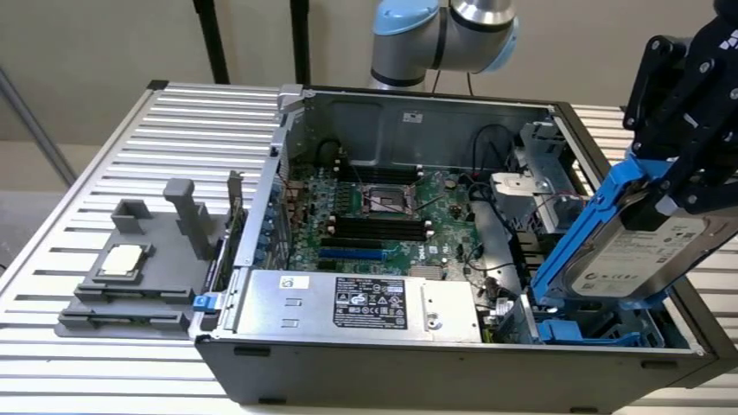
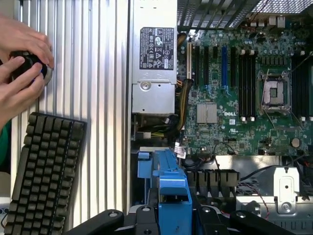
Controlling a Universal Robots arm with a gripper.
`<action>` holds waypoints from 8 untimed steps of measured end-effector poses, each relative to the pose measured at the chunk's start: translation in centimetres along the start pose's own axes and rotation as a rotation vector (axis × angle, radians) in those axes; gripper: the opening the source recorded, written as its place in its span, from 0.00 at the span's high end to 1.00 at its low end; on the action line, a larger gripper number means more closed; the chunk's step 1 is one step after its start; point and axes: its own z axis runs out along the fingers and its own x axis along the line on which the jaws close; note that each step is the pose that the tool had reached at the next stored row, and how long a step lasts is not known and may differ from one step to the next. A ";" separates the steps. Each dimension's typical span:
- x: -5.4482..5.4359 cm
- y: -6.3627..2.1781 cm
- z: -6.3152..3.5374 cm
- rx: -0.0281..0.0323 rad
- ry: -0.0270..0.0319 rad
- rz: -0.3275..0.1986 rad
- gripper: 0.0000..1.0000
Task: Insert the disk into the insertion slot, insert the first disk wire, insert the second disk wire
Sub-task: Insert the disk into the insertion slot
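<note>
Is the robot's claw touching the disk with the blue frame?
Touching. In the exterior view the claw is clamped on the upper end of the disk by its blue frame, and the disk hangs tilted over the open computer case.

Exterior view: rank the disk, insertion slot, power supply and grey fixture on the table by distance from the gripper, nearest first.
1. the disk: held in the gripper, tilted, at the exterior view's right.
2. the insertion slot: just under the disk, in the case's corner.
3. the power supply: inside the case, mid-picture.
4. the grey fixture: outside the case, at the exterior view's left.
</note>
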 end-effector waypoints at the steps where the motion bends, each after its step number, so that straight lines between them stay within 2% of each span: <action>1: 0.1 0.00 0.06 0.0001 -0.0007 0.000 0.68; 8: 0.2 -0.27 0.71 0.0005 -0.0013 -0.005 0.68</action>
